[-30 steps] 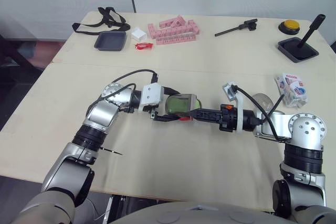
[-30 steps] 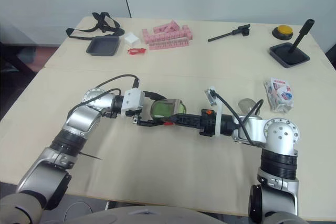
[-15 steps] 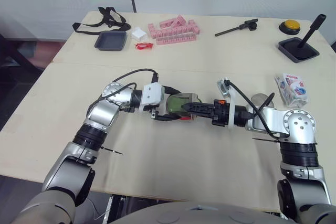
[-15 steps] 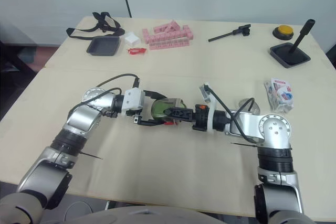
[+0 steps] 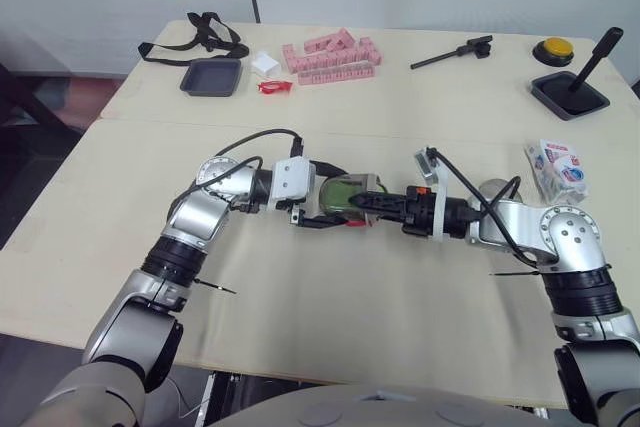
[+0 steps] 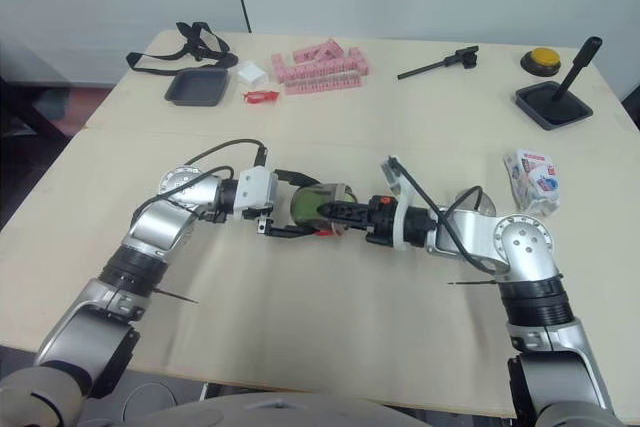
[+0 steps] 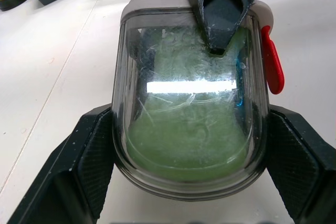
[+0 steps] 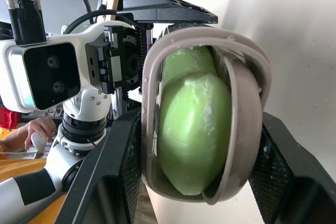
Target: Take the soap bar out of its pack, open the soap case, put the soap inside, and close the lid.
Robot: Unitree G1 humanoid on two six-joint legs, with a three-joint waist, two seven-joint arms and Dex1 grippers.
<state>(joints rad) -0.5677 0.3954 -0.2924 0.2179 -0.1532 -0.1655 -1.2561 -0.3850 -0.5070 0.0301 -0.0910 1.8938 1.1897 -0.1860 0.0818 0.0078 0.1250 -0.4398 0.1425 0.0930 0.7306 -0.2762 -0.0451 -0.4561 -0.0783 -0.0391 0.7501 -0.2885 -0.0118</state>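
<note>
Soap case [image 5: 345, 197] held above mid-table [image 5: 330, 327], green soap [image 8: 194, 124] inside. Left gripper [image 7: 191, 150] clamped on case sides, right gripper [image 8: 199, 161] pinched across lid. Risk: lid seam looks unseated. If squeezed off-axis, case may be twisted out and red latch [image 7: 273, 61] left open.

You're looking at two pale tabletops, near table [image 5: 300, 347] and far table [image 5: 450, 97], butted edge to edge. The soap pack [image 5: 558, 169] lies at the near one's right edge. The far one's got a black strap [image 5: 195, 32], dark tray [image 5: 211, 77], white block [image 5: 264, 63], pink blocks [image 5: 330, 57], black tool [image 5: 452, 51] and yellow button [image 5: 553, 48].
</note>
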